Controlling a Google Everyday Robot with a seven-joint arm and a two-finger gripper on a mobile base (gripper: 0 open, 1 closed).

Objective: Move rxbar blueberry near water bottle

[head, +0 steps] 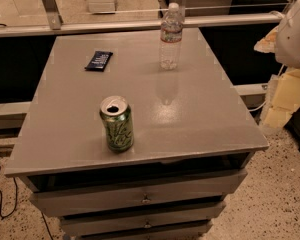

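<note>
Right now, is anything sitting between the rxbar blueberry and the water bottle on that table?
Nothing visible does. The rxbar blueberry lies flat at far left, the water bottle stands to its right, only bare tabletop between them. The green can stands nearer the front edge, off that line. The pincer is at the right edge of view.

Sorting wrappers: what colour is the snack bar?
Navy with white print, the rxbar blueberry; camera view; gripper at right edge.

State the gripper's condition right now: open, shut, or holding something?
Gripper: open, holding nothing; it shows at the right edge. The bar lies on the table.
</note>
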